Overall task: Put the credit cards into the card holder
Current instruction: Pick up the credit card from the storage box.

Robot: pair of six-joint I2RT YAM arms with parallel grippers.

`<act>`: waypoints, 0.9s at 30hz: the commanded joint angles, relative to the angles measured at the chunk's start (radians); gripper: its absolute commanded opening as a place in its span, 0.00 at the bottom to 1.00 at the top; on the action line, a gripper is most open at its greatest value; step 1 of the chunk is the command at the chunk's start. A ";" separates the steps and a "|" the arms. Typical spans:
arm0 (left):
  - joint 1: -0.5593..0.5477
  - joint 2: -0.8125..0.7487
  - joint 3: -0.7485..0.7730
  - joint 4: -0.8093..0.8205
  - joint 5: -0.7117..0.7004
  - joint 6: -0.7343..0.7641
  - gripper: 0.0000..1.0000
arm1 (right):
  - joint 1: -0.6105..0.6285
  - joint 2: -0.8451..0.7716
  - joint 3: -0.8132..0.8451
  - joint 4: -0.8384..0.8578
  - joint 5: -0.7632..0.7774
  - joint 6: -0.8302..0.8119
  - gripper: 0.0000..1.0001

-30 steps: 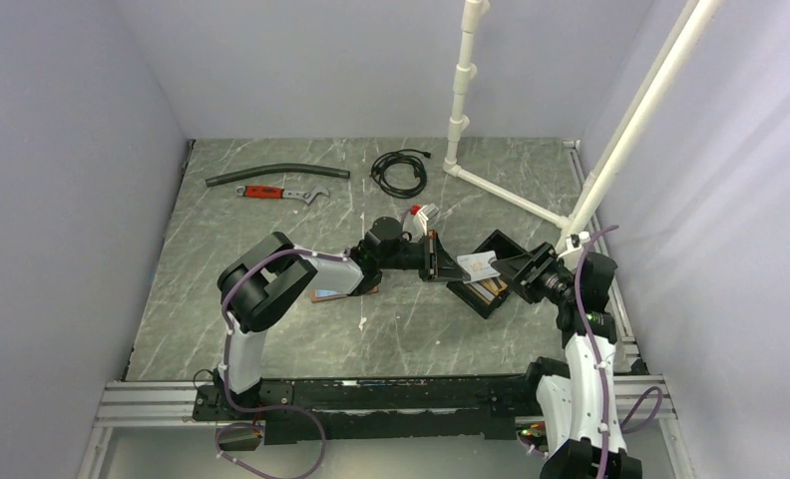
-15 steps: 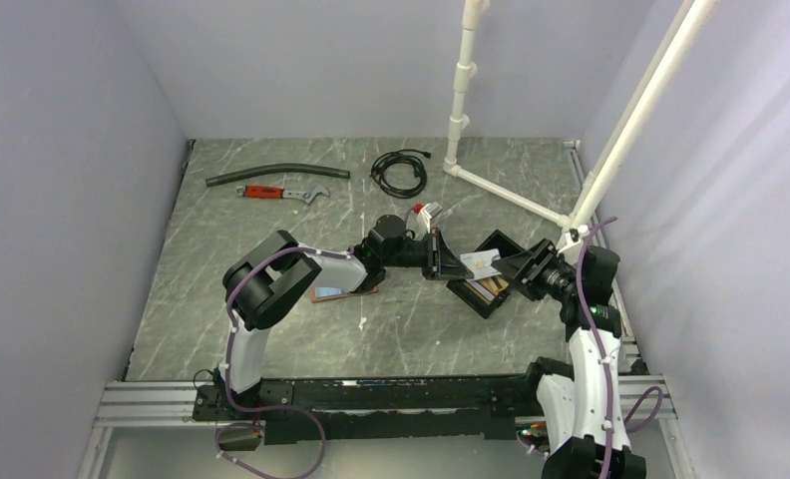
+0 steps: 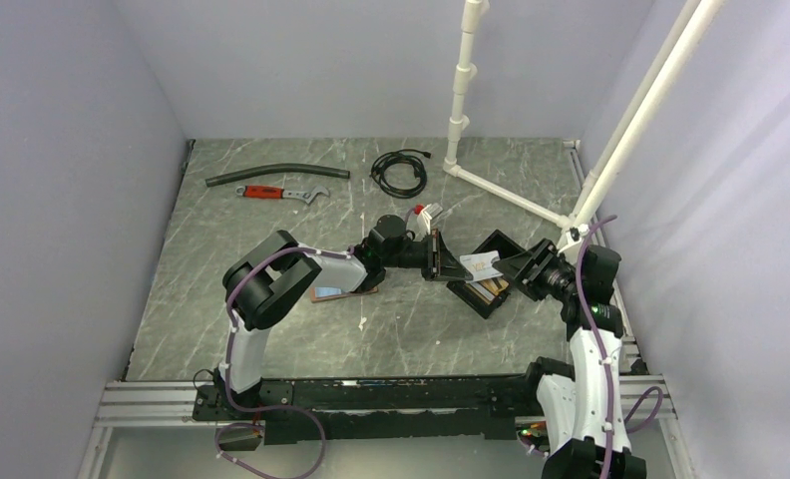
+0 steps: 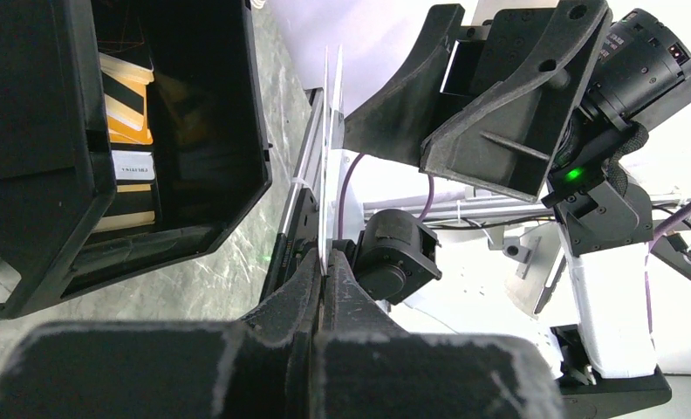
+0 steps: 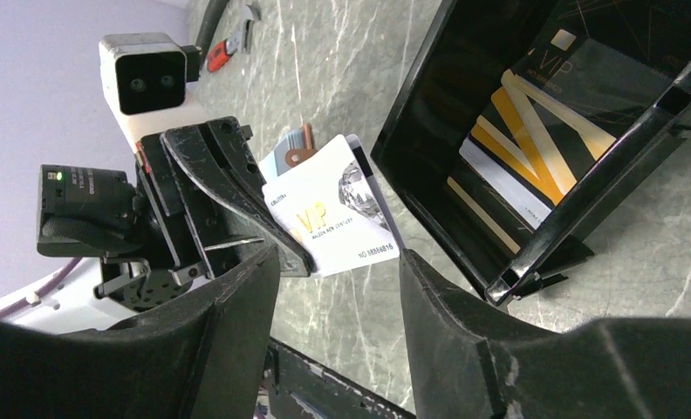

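Far left on the tabletop [image 3: 271, 329] lie one black hose [image 3: 276, 177] and, just in front of it, one red-handled wrench [image 3: 279, 193]. Moving right, there is one coiled black cable [image 3: 399, 172] at the back. One tan wallet [image 3: 333, 292] peeks out from under the left forearm.

Now the centre: the left pincer [image 3: 458, 265] is clamped tight on the credit cards [image 3: 481, 264]. Its own camera shows two thin edges side by side, so that's two cards pinched together. The right wrist view shows a white one [image 5: 329, 218] in front and a bluish one [image 5: 283, 150] behind it. They hang in the air between the two pincers, above the left wall of the card holder [image 3: 498, 246]. Their long axis runs straight out of the pincer, pointing right towards the other arm.

One card holder sits on the tabletop below, its long axis running from near to far and leaning a little right. More cards are stacked inside; I can't count them, but the top one [image 5: 534, 122] is black with gold stripes.

On the right, the right pincer [image 3: 508, 267] faces the cards with its jaws apart and nothing in them. Its tips are just short of the cards' free end. Behind stands one white pipe frame [image 3: 461, 110].
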 commanded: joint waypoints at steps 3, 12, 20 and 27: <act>-0.003 0.011 0.027 0.059 0.026 -0.015 0.00 | -0.001 -0.022 -0.007 0.107 -0.046 0.072 0.55; -0.022 0.039 0.053 0.054 0.022 -0.035 0.00 | -0.001 -0.052 -0.090 0.273 -0.095 0.264 0.50; -0.042 0.069 0.074 0.097 0.020 -0.079 0.00 | 0.000 -0.064 -0.145 0.335 -0.111 0.328 0.45; -0.070 0.114 0.104 0.151 0.018 -0.137 0.00 | -0.001 -0.070 -0.150 0.342 -0.080 0.348 0.37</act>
